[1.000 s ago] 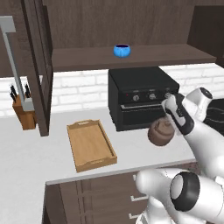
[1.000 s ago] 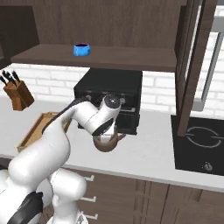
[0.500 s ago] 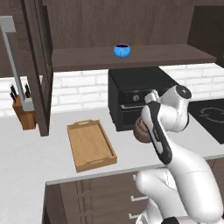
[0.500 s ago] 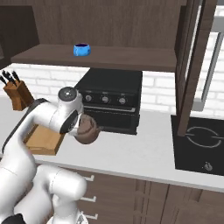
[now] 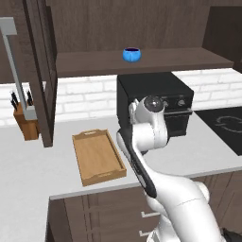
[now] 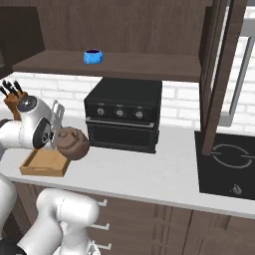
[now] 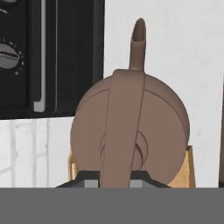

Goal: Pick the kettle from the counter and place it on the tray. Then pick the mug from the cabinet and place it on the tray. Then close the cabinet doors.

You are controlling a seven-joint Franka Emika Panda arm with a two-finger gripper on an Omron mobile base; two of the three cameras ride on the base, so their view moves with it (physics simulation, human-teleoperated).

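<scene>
The dark-brown kettle hangs in the air over the right end of the light-wood tray, with my gripper shut on its arched handle. In the hand view the kettle sits just beyond my gripper, spout pointing away, and bits of the tray show behind it. The tray lies on the light counter, left of my arm. The blue mug stands on the shelf of the open cabinet.
A black countertop oven stands against the brick wall right of the kettle. A knife block sits at the far left. Open cabinet doors hang at both sides. A cooktop lies at the right.
My arm has swung left, carrying the kettle from in front of the oven over to the tray's end. The grip stayed shut.
</scene>
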